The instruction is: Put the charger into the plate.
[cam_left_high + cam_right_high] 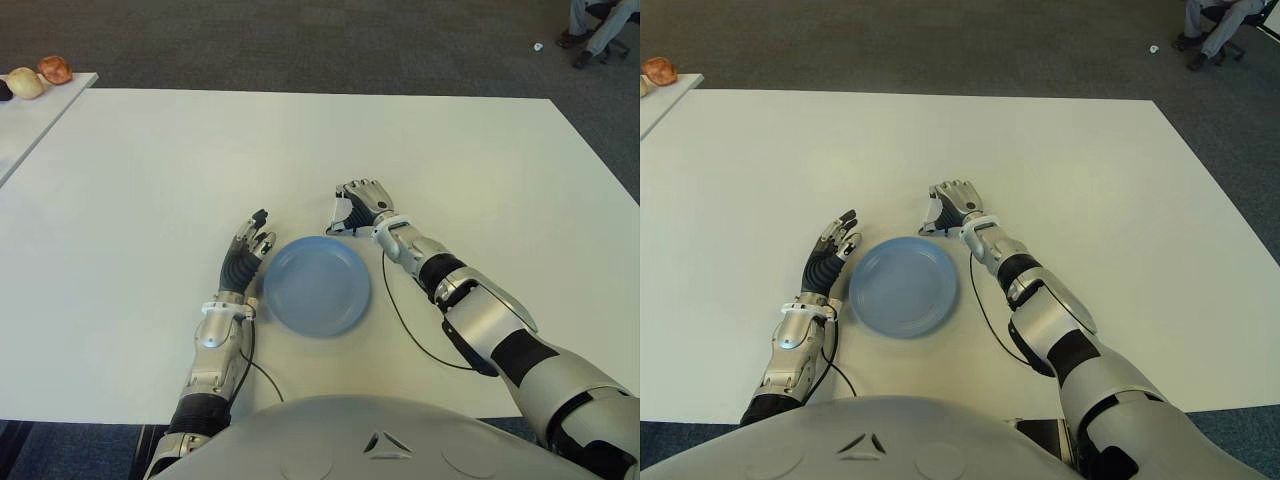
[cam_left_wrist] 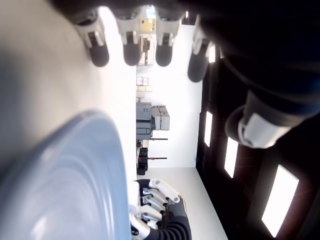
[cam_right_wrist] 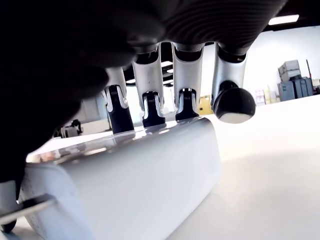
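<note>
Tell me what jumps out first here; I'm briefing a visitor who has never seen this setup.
First, the round blue plate on the white table, sitting empty between the two hands. Just beyond its far right edge, the right hand curls over the white charger, fingertips pressed on its top. The left hand lies open beside the plate's left rim.

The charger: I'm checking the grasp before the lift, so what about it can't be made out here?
- Eye views: the right hand covers most of the charger.
- Right wrist view: fingertips sit on the charger's top; thumb contact is hidden.
- Whether it still touches the table cannot be told.
- Left hand, beside the plate, is idle.
</note>
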Robot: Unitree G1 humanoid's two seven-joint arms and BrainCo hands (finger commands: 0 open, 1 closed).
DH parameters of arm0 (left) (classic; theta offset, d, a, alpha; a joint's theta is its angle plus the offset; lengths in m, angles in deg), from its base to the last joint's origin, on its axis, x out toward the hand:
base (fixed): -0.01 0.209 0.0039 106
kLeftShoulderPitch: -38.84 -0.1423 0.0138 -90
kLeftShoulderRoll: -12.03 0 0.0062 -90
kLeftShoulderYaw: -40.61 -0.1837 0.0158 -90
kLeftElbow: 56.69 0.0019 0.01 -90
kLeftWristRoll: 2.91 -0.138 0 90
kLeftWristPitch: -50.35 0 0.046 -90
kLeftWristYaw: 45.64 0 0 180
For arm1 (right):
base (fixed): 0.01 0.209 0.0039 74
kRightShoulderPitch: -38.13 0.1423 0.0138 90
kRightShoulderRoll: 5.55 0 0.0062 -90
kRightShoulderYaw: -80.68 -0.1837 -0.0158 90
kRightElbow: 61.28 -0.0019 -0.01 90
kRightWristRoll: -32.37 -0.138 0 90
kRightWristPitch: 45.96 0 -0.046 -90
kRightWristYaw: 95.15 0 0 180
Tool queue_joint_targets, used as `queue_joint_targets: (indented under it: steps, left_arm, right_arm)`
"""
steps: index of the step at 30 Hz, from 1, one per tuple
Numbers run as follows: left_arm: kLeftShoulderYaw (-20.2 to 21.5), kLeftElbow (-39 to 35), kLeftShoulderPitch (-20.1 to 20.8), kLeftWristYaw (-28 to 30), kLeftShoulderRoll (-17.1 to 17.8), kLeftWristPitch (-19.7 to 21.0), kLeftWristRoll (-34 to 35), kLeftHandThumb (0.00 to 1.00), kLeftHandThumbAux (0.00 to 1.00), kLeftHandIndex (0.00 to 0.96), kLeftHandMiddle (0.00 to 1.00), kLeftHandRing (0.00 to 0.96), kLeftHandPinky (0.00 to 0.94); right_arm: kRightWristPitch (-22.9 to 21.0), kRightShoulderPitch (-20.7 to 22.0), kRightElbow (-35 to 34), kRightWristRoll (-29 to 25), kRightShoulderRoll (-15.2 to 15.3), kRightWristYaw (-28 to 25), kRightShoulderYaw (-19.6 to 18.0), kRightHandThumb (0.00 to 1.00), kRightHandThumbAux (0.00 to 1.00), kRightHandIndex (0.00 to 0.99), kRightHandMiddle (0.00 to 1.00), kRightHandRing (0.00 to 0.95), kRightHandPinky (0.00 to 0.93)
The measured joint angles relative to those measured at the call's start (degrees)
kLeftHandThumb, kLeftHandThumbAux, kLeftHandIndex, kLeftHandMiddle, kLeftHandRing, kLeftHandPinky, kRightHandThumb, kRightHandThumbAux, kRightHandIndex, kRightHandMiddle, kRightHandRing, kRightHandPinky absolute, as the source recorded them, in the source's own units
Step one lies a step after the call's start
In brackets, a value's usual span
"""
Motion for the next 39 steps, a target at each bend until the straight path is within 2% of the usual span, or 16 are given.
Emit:
queue_joint_targets:
  steps: [3, 7, 11, 16, 22, 29, 39]
  left_arm:
    - [-0.01, 0.09, 0.06, 0.00, 0.00, -0.16, -0.01, 0.000, 0.503, 0.171, 0.064, 0.019, 0.012]
    - [-0.01, 0.08, 0.11, 0.00, 0.00, -0.16, 0.01, 0.000, 0.502, 0.155, 0.062, 0.019, 0.016]
    - [-0.02, 0.09, 0.20, 0.00, 0.00, -0.25, 0.02, 0.000, 0.510, 0.148, 0.064, 0.022, 0.020]
    - [-0.01, 0.35, 0.42, 0.00, -0.01, -0.29, 0.01, 0.000, 0.516, 0.131, 0.059, 0.023, 0.020]
    - [-0.02, 0.92, 0.90, -0.01, -0.04, -0.29, -0.08, 0.000, 0.508, 0.128, 0.052, 0.015, 0.002]
    - [-0.01, 1.19, 1.06, -0.07, -0.05, -0.29, -0.11, 0.000, 0.524, 0.120, 0.056, 0.018, 0.008]
    - [0.01, 1.51, 1.29, -0.09, -0.06, -0.29, -0.12, 0.000, 0.533, 0.114, 0.056, 0.020, 0.012]
  right_arm:
    - [0.77, 0.05, -1.08, -0.14, 1.00, 0.00, -0.32, 0.743, 0.710, 0.440, 0.887, 0.873, 0.870]
    - [1.20, -0.15, -6.21, -0.48, 3.53, -0.80, -2.01, 0.745, 0.710, 0.440, 0.892, 0.877, 0.866]
    - [0.48, -0.42, -15.21, -1.04, 6.29, -2.34, -4.62, 0.747, 0.710, 0.440, 0.899, 0.882, 0.858]
    - [-1.70, -2.35, -28.25, -2.10, 8.04, -4.40, -8.35, 0.750, 0.709, 0.440, 0.902, 0.884, 0.855]
    - [-4.01, -8.38, -43.37, -3.55, 8.06, -8.75, -11.13, 0.751, 0.709, 0.441, 0.899, 0.884, 0.857]
    - [-5.92, -14.28, -56.04, -3.53, 7.88, -13.82, -12.36, 0.752, 0.707, 0.441, 0.892, 0.884, 0.863]
    - [-5.92, -16.51, -65.69, -3.57, 8.26, -18.34, -14.52, 0.753, 0.706, 0.442, 0.891, 0.882, 0.863]
